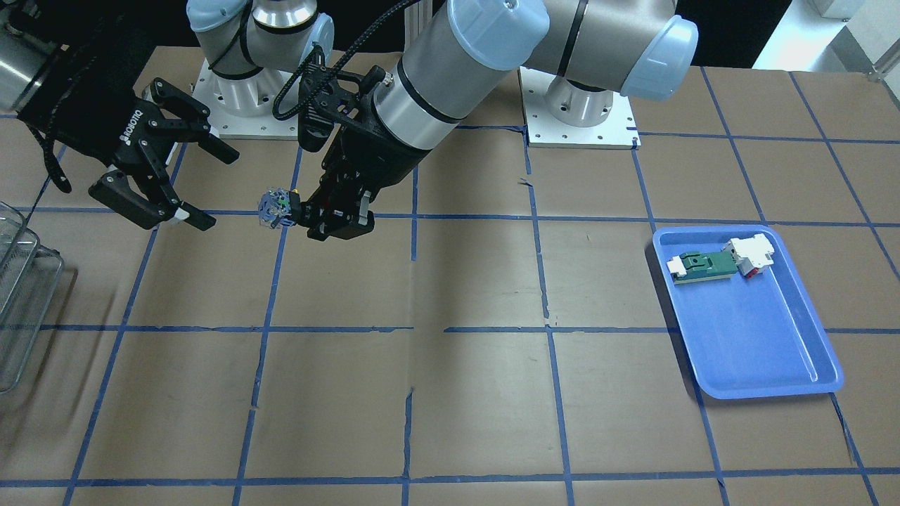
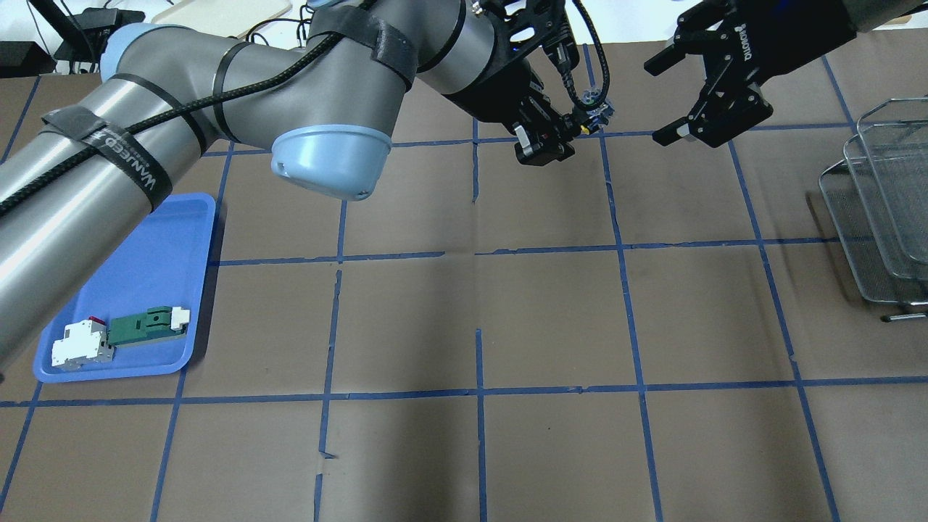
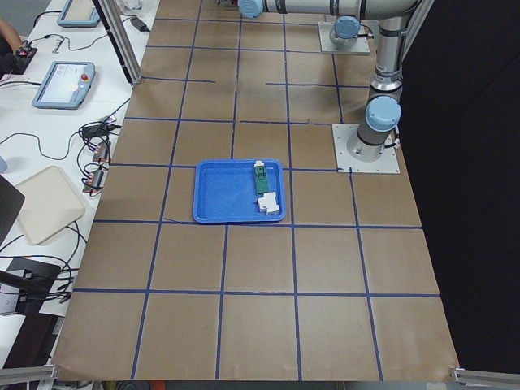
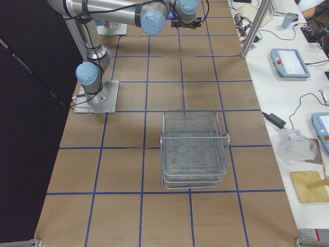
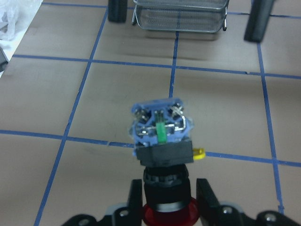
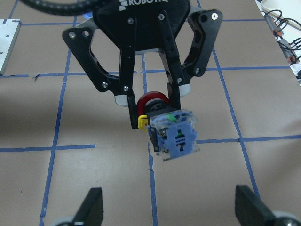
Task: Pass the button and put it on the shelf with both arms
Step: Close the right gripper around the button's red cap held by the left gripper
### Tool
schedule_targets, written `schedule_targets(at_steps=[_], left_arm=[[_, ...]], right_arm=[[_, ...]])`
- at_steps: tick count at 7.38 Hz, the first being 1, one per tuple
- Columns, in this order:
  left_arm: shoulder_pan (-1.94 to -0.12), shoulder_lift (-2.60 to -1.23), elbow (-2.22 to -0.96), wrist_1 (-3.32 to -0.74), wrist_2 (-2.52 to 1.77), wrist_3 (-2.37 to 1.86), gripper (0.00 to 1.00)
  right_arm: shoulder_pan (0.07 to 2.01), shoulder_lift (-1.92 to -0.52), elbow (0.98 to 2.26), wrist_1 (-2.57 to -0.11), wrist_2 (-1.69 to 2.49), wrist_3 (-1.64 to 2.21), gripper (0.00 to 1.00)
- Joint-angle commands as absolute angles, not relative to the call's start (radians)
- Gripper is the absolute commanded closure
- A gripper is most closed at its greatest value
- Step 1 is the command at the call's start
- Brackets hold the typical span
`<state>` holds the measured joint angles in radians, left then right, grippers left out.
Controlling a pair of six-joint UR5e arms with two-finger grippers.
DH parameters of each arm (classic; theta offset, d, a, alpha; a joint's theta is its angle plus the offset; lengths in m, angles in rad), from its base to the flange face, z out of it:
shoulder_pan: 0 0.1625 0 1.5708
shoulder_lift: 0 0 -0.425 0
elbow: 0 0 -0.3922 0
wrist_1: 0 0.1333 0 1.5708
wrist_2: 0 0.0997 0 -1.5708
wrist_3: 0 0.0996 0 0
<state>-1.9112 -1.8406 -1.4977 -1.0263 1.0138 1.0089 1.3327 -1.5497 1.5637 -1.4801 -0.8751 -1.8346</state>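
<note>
My left gripper [image 1: 309,214] is shut on the button [image 1: 278,207] and holds it in the air above the table, its silvery-blue terminal base pointing at my right gripper [image 1: 214,186]. In the left wrist view the fingers [image 5: 134,197] clamp the black body just above the red cap, and the button [image 5: 162,136] points away. My right gripper [image 2: 660,100] is open and empty, a short gap from the button [image 2: 594,116]. In the right wrist view the button [image 6: 174,134] hangs ahead of the spread fingers [image 6: 91,207]. The wire shelf [image 2: 877,210] stands at the table's right edge.
A blue tray [image 2: 145,268] at the near left holds a green and white connector block [image 2: 141,326]. The shelf also shows in the exterior right view [image 4: 194,149] and the front-facing view [image 1: 21,295]. The table is brown paper with blue tape lines.
</note>
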Motion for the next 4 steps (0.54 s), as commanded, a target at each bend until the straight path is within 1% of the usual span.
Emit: schedule_targets(at_steps=[1,4], left_arm=[[-1.911,-1.842,-1.497,-1.017,1.005,1.008,1.0],[-1.91,-1.841,-1.499,-0.993,0.983,1.0,1.0]], right_arm=[[1.353,-1.546,1.568,-1.48,-0.854,-1.899,0.0],[1.361,-1.523,1.566,-1.493,-0.816,-1.881,0.0]])
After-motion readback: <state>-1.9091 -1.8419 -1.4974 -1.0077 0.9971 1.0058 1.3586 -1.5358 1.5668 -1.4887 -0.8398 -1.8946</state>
